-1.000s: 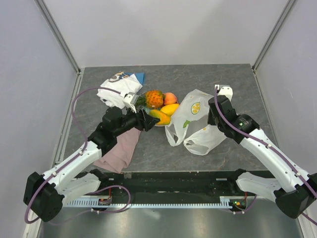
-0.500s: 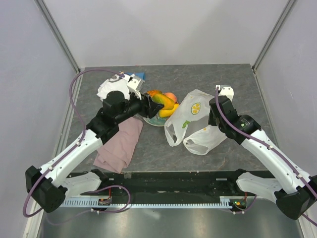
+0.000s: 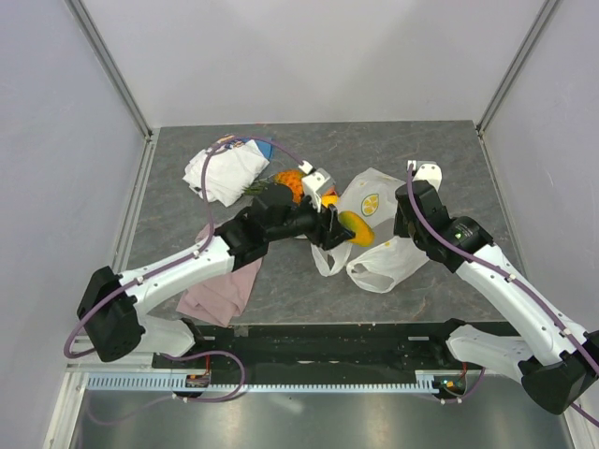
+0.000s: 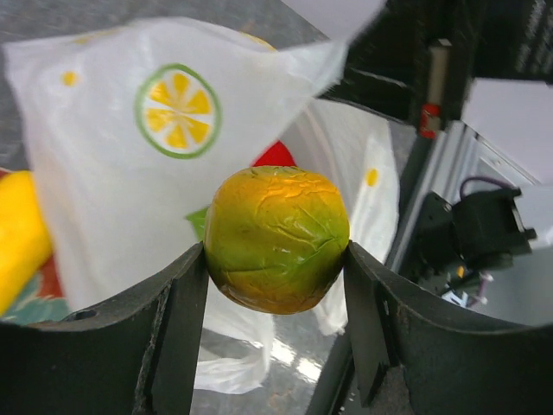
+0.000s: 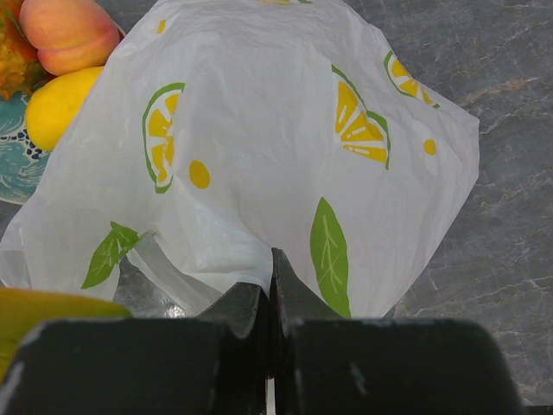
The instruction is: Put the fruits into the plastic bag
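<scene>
My left gripper (image 3: 339, 229) is shut on a yellow-orange mango (image 3: 356, 228) and holds it at the left edge of the plastic bag (image 3: 374, 234). In the left wrist view the mango (image 4: 276, 238) sits between both fingers in front of the bag's lemon-print sheet (image 4: 130, 164), with a red piece (image 4: 275, 155) showing just behind it. My right gripper (image 5: 272, 259) is shut on a fold of the bag (image 5: 259, 130). The pineapple (image 3: 291, 183) stays on the plate. The peach-orange fruit (image 5: 69, 35) and the second mango (image 5: 59, 104) lie there too.
The red-and-teal plate (image 5: 13, 169) lies left of the bag, mostly hidden under my left arm in the top view. A white folded cloth (image 3: 225, 171) lies at the back left. A pink cloth (image 3: 220, 290) lies under the left arm near the front.
My left arm has lifted a mango off the plate and swung it right to the bag. The right gripper has stayed still, pinching the bag.
</scene>
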`<state>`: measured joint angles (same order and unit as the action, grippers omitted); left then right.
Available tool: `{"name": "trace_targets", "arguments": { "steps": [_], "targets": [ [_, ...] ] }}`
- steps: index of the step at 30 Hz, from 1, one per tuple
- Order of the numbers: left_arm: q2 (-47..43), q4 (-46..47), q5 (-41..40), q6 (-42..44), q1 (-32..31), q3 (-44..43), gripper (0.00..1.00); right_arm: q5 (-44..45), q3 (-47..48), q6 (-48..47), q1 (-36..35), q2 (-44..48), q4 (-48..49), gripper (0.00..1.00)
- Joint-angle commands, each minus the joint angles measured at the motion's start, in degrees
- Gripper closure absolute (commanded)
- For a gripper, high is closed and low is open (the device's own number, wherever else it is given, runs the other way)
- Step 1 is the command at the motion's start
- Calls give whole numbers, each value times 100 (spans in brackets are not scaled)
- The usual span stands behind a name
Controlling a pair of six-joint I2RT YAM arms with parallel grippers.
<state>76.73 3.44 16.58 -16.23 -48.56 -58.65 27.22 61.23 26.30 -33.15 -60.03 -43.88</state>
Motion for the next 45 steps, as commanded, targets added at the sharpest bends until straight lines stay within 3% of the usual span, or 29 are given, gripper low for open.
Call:
{"name": "trace_targets", "arguments": {
  "steps": [1,15,21,34,45],
  "targets": [
    [114,595,-23,-257,-303,284,47,-41,319,-20,19,18,28,100],
    [1282,1264,-752,-197,-962,170,47,-138,267,24,10,97,37,100],
    [1687,1053,-1771,190,-1613,-164,47,-165,266,33,10,88,37,100],
    [2346,1114,-2589,15,-1587,-524,45,-244,179,103,19,184,28,100],
    [2918,1009,-2387,-91,-1578,-805,35,-288,143,138,10,158,55,100]
  ]
}}
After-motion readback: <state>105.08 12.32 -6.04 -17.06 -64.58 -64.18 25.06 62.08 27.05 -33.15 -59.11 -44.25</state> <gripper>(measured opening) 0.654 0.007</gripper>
